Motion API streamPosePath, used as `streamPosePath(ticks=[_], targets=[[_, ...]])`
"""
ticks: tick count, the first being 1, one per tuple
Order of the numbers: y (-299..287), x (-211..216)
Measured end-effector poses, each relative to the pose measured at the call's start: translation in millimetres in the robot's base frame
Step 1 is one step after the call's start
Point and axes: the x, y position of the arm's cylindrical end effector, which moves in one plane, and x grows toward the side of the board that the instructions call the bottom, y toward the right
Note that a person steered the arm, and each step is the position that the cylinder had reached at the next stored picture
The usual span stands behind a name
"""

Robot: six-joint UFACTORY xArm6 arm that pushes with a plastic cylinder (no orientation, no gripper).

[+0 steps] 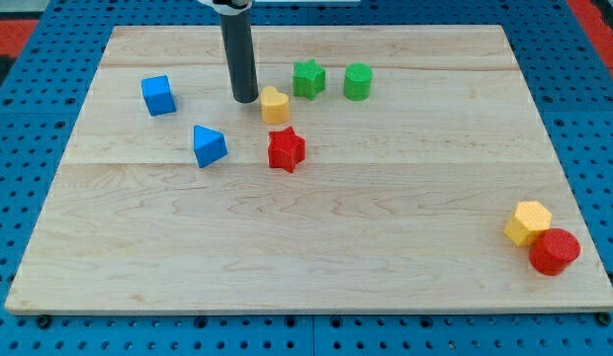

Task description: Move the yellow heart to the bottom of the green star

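1. Now, my tip sits just beside the yellow heart, on the view's left of it; contact I cannot tell.
2. No jaws on this rig, only the bare rod, so nothing is held.
3. Heart lies near the green star, down and to the view's left of it.
4. Nearly there, I judge: a short shove toward the view's right should put it under the star.
5. Red star waits below, apart.

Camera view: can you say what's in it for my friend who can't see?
My tip sits just left of the yellow heart, which lies lower-left of the green star on a wooden board.
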Motion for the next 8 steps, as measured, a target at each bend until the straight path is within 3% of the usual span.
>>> streamPosePath(ticks=[2, 4, 6, 8], targets=[[-0.5, 20.9], [-11.1, 5.7], [52.4, 27.0], [-3.1, 30.5]])
